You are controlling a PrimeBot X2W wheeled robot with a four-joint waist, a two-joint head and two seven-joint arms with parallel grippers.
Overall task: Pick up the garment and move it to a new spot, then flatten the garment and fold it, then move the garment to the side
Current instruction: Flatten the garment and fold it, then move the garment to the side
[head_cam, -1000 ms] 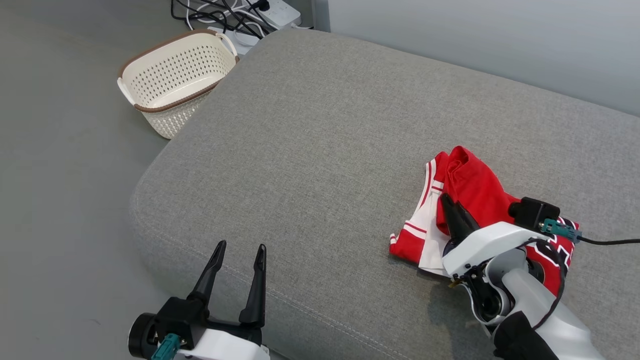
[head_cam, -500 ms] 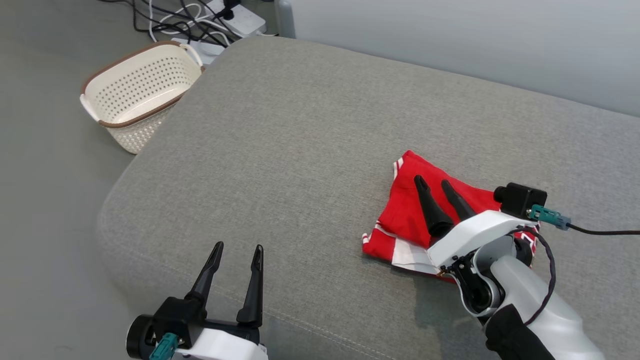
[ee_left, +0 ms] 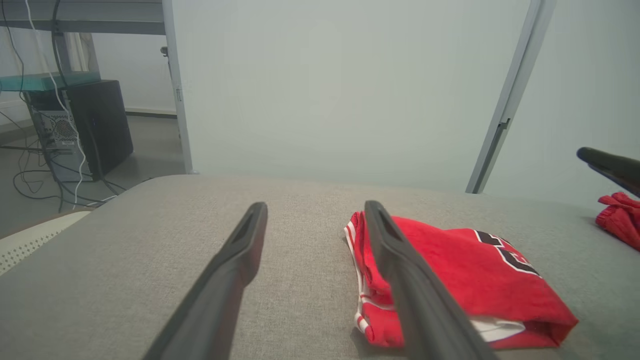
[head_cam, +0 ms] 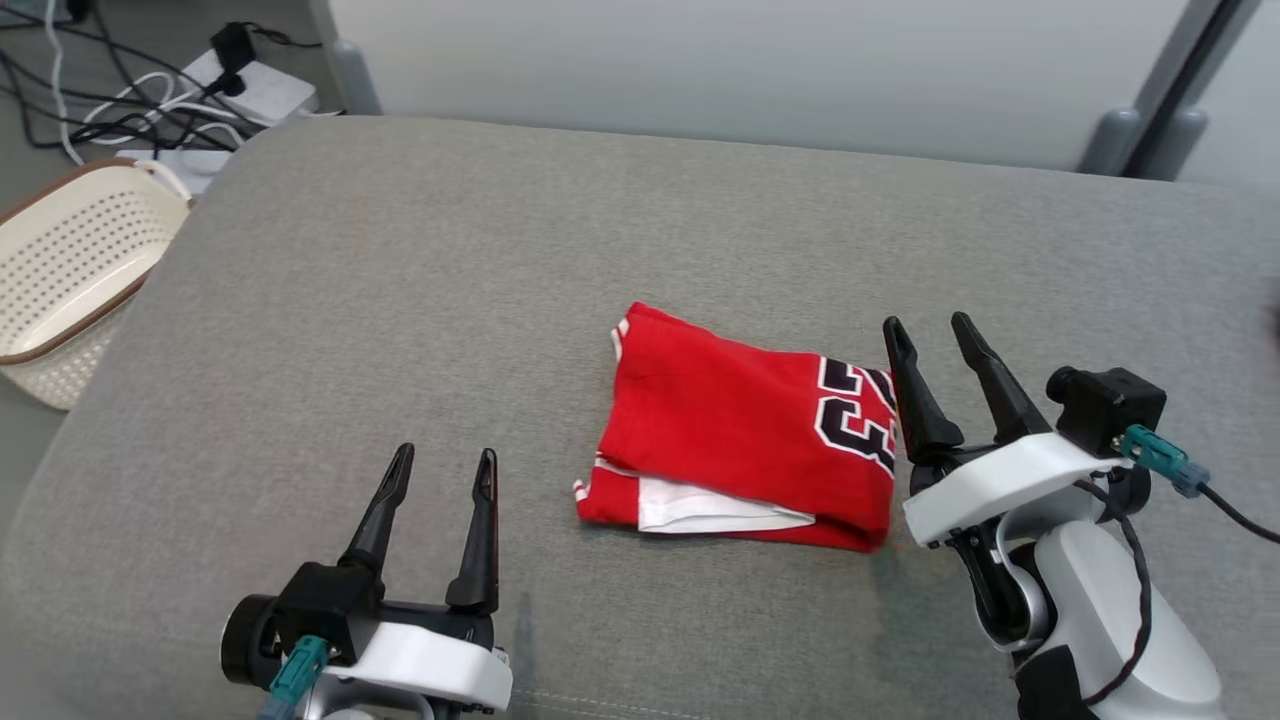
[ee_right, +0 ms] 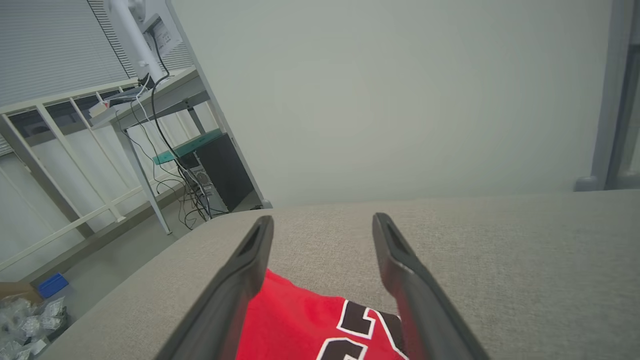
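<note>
Notably, the left wrist view adds a red cloth (ee_left: pixel 619 220) past the garment (ee_left: pixel 450 265); left hand (head_cam: pixel 443 455), right hand (head_cam: pixel 926 322) agape.

Head view: high, facing forward and down onto the grey cushion (head_cam: pixel 400 300), wall (head_cam: pixel 700 70) at top.
Left wrist view: low, near the cushion, facing the wall.
Right wrist view: low, close over the red jersey (ee_right: pixel 300 320), tilted up.
Shared: jersey and cushion, in all three.

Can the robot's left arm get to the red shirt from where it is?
Probably yes: the left gripper is open, and bare grey cushion lies between it and the folded red shirt to its right.
</note>
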